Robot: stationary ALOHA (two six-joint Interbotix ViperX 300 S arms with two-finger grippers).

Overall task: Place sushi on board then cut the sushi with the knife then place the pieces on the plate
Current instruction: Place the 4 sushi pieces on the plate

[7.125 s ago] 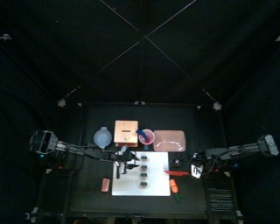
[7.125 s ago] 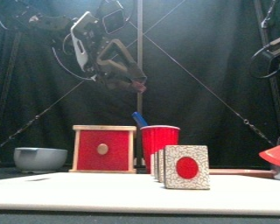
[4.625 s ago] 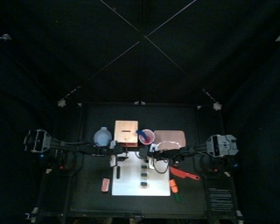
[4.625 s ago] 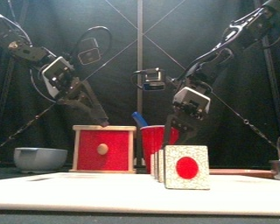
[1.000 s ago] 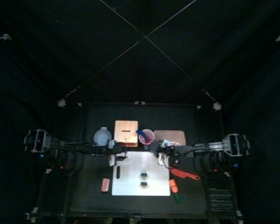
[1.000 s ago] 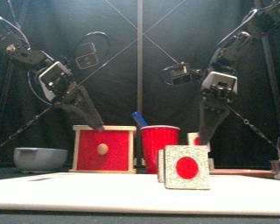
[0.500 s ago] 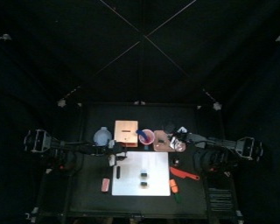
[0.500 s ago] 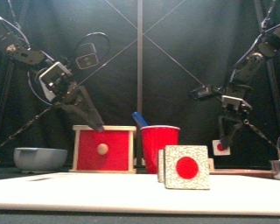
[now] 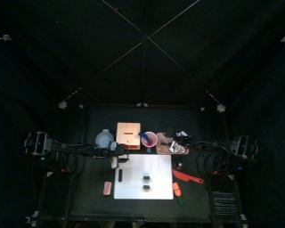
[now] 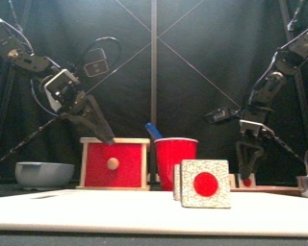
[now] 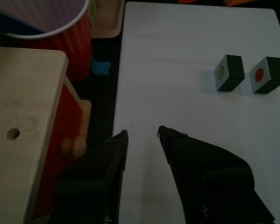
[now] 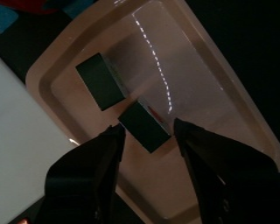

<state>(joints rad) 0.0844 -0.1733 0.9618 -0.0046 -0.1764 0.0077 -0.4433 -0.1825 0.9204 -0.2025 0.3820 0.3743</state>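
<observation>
Two sushi pieces point(image 9: 146, 180), one with a red centre and one with a green centre, stand on the white board point(image 9: 133, 191); the front view shows them near and large point(image 10: 202, 183). Two more dark pieces stand on the pink tray point(image 12: 195, 61), one point(image 12: 104, 80) further in and one point(image 12: 146, 129) between my right gripper's point(image 12: 149, 129) open jaws. That gripper point(image 10: 246, 175) hangs low over the tray point(image 9: 176, 137). My left gripper point(image 11: 143, 133) hovers open over the board's back left part, beside the box, with nothing in it.
Behind the board stand a wooden box with a red drawer front point(image 10: 115, 163), a red cup point(image 10: 176, 159) with a blue knife point(image 10: 153, 130), and a blue-grey bowl point(image 10: 43, 173). An orange-red toy point(image 9: 181, 187) lies right of the board, another point(image 9: 108, 187) left of it.
My right gripper carried a sushi piece rightward from above the board, came down onto the tray, and its jaws have spread. The left arm has come down a little.
</observation>
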